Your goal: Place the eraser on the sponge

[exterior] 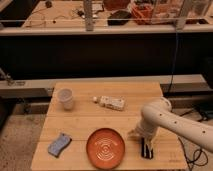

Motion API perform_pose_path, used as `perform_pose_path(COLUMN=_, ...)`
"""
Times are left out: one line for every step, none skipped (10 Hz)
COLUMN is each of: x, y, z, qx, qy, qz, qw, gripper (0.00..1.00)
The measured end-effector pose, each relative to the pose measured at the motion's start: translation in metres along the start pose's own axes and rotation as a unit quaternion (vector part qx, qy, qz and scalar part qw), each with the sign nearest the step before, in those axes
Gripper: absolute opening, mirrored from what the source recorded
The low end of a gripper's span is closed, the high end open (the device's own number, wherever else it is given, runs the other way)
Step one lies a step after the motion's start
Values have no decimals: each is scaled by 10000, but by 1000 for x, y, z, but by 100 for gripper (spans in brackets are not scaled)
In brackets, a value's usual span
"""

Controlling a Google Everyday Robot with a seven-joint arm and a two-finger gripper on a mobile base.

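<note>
Wooden table (90,122) stands before dark shelving. Your gripper (146,149) points down at the front right, just beside an orange plate (105,147); you cannot tell whether it holds anything. The sponge (59,144) lies bare at the front left, well apart. A whitish bottle rests mid-table near a cup (65,98). No writing is readable.

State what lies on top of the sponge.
Nothing: the sponge has a bare top. The end effector is low over the table beside the plate, on the side away from the sponge; what it covers cannot be seen.
</note>
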Motion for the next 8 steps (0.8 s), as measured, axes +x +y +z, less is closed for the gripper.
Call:
perform_pose_path(x=0, y=0, z=0, qx=1, qy=-1, qz=-1, qw=10000, gripper=80)
perform_pose_path(x=0, y=0, z=0, qx=3, qy=-2, qz=2, qw=10000, gripper=80)
perform_pose_path(x=0, y=0, z=0, qx=5, qy=-3, qz=5, qw=10000, gripper=80)
perform_pose_path(x=0, y=-1, z=0, qx=7, qy=-5, qz=6, qw=10000, gripper=80)
perform_pose_path(x=0, y=0, z=0, qx=8, qy=-13, qz=7, qw=10000, gripper=80)
perform_pose_path(x=0, y=0, z=0, qx=2, qy=-18, qz=-1, qw=10000, gripper=80)
perform_pose_path(x=0, y=0, z=0, qx=2, qy=-22, qz=-7, qw=10000, gripper=80)
perform_pose_path(x=1, y=1, z=1, qx=4, qy=-23, qz=1, qw=10000, gripper=80)
